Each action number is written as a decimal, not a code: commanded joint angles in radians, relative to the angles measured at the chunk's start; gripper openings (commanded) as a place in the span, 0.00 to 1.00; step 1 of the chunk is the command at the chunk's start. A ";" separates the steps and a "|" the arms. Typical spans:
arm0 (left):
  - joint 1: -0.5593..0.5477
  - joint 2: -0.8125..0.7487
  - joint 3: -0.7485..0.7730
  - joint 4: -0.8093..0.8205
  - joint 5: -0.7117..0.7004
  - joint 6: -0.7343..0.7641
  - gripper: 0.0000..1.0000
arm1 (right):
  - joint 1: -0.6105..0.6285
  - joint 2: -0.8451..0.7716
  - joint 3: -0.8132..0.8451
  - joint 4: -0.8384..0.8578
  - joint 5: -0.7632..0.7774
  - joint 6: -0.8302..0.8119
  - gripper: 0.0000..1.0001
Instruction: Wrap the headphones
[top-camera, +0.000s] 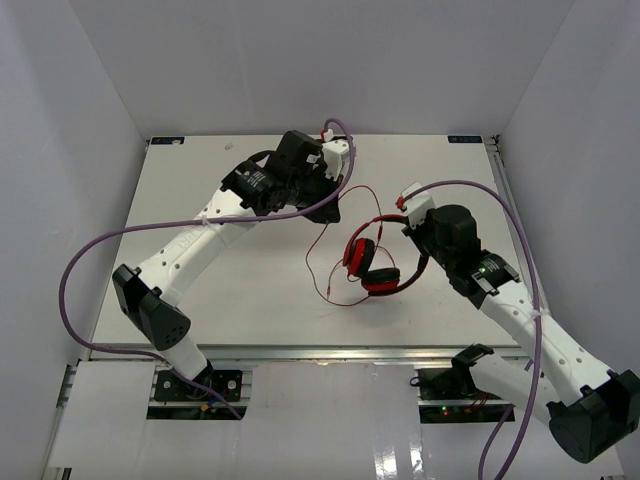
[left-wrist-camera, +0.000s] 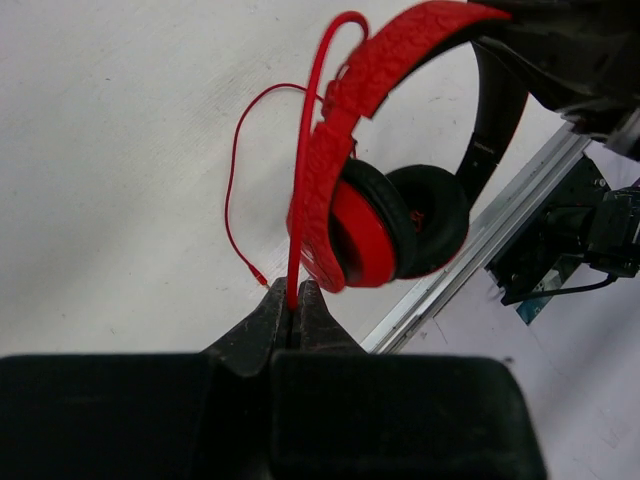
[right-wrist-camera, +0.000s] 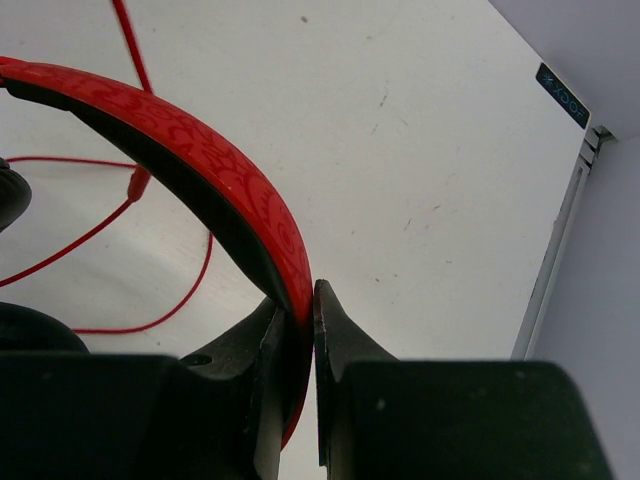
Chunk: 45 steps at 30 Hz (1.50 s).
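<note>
The red headphones (top-camera: 375, 262) with black ear pads are held upright over the white table, near its middle. My right gripper (top-camera: 413, 235) is shut on the red headband (right-wrist-camera: 220, 180), which runs between its fingertips (right-wrist-camera: 327, 305). My left gripper (top-camera: 335, 185) stands farther back and left, shut on the thin red cable (left-wrist-camera: 297, 200), which rises from its fingertips (left-wrist-camera: 270, 310) to the band. The rest of the cable (top-camera: 318, 262) lies in loose loops on the table left of the ear cups (left-wrist-camera: 400, 225). It also shows in the right wrist view (right-wrist-camera: 130, 200).
White walls close in the table on three sides. An aluminium rail (left-wrist-camera: 480, 250) runs along the table's near edge, with the arm bases (top-camera: 200, 385) in front of it. Purple arm cables (top-camera: 80, 260) loop out at the left and right. A small label (right-wrist-camera: 560, 95) marks the far right corner.
</note>
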<state>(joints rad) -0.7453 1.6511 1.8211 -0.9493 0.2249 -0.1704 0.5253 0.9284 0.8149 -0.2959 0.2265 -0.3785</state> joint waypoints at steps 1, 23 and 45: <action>-0.014 -0.099 -0.033 -0.008 -0.017 -0.040 0.00 | 0.006 0.029 0.051 0.187 0.129 0.108 0.08; -0.042 -0.085 -0.054 0.072 0.245 -0.156 0.00 | 0.005 0.183 0.126 0.293 0.351 0.233 0.08; -0.234 0.006 -0.211 0.419 0.040 -0.306 0.00 | -0.074 0.300 0.356 0.225 0.161 0.574 0.08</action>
<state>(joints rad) -0.9372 1.6985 1.6583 -0.6286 0.3872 -0.4666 0.4798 1.2392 1.0814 -0.1116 0.4485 0.0713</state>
